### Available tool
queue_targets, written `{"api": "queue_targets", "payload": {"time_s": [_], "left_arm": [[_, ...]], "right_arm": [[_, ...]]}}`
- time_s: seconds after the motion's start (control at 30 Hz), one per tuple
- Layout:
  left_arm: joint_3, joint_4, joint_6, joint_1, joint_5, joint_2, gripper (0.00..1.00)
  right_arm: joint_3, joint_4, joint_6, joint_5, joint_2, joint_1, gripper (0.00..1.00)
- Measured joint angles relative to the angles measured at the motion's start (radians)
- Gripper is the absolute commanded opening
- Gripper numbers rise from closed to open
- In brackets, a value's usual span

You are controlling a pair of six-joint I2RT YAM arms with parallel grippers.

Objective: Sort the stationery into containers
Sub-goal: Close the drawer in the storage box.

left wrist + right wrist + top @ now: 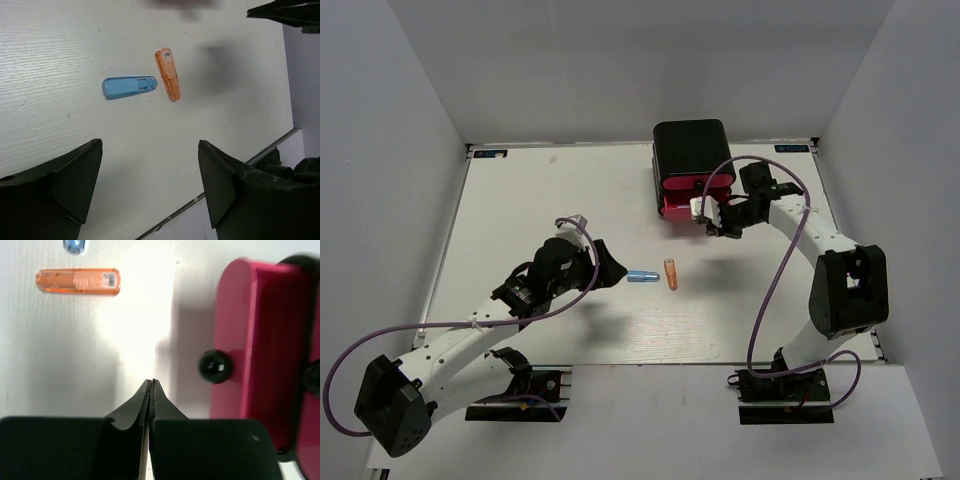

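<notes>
**A:** What is seen closest to the lens?

**B:** In the right wrist view, the two dark fingers [130, 412] of the right gripper [151, 385] are pressed flat together, tip to tip, and nothing is caught between them. In the left wrist view, the fingers [65, 182] of the left gripper [150, 170] are spread wide. Nothing is held there either, and only the white table [60, 45] is framed between them.

**A:** Where is the stationery found?

**B:** Two pieces are shown lying flat near the middle of the table. A light-blue cylinder [129, 87] is laid ahead of the left gripper's open fingers, well clear of them. An orange cylinder [168, 74] is set just beside one end of it and turned crosswise to it. The two do not touch.

**A:** And the containers?

**B:** A black cabinet [690, 145] is stood at the far edge of the table, right of centre. A pink drawer [250, 340] is shown on its near face, and a small black knob [215, 366] is fixed to the drawer front. The closed tips of the right gripper are held near the knob, off to one side, with a strip of table showing between them. No contact is seen. The orange cylinder lies well apart from the drawer, on the left arm's side.

**A:** How are the arms placed?

**B:** The left arm is stretched low toward the middle of the table. The right arm is bent over toward the cabinet.
</notes>
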Motion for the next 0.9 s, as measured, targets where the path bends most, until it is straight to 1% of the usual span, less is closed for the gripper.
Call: {"api": "queue_targets", "payload": {"time_s": [0.17, 0.5, 0.63, 0.9], "left_arm": [[0.0, 0.0, 0.0, 0.0, 0.003, 0.0, 0.87], [0.0, -0.003, 0.0, 0.0, 0.004, 0.0, 0.87], [0.0, -0.003, 0.0, 0.0, 0.003, 0.0, 0.87], [0.001, -0.003, 0.0, 0.0, 0.003, 0.004, 0.87]], "right_arm": [[-0.057, 0.08, 0.079, 0.061, -0.001, 0.006, 0.0], [-0.084, 0.459, 0.315, 0.272, 0.05, 0.044, 0.0], [-0.084, 0.547, 0.371, 0.329, 0.079, 0.056, 0.0], [-0.084, 0.66, 0.456, 0.386, 0.115, 0.065, 0.0]]}}
